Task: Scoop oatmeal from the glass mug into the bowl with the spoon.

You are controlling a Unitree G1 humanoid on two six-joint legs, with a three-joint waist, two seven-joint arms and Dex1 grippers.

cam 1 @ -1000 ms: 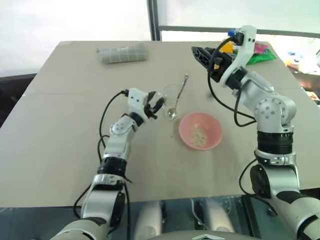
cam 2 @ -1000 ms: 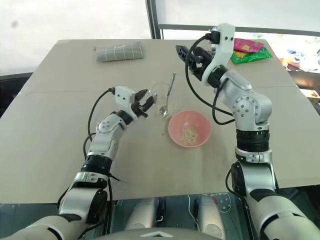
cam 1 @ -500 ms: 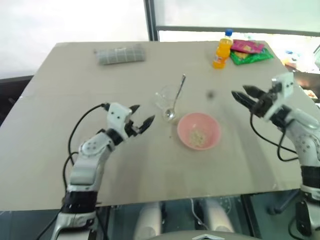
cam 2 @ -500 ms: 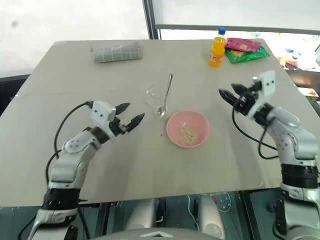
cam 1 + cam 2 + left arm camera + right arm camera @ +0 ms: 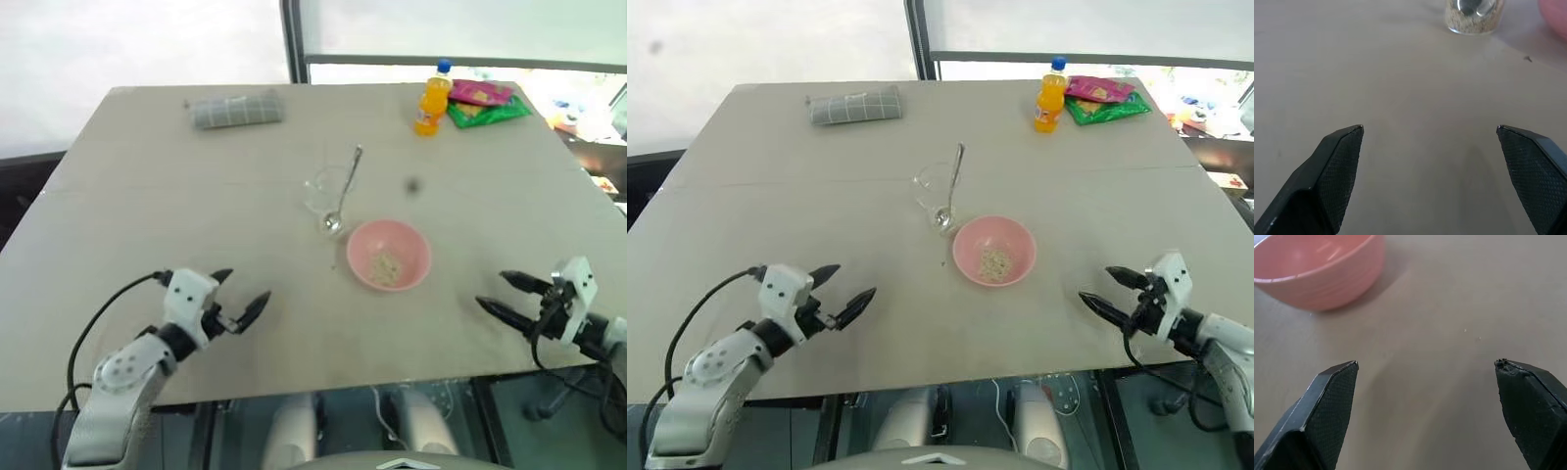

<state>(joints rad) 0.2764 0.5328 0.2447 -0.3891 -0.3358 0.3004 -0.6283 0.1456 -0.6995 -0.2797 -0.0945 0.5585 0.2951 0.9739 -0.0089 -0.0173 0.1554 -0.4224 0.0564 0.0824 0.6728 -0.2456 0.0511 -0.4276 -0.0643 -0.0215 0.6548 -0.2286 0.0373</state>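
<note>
Both arms were drawn back to the frame's lower corners; the left gripper (image 5: 238, 296) and right gripper (image 5: 500, 296) were spread wide and empty. At centre, the spoon (image 5: 345, 188) was left in the glass mug (image 5: 327, 192), oatmeal (image 5: 387, 265) lying in the bowl (image 5: 415, 251) just below; the task looked finished.
</note>
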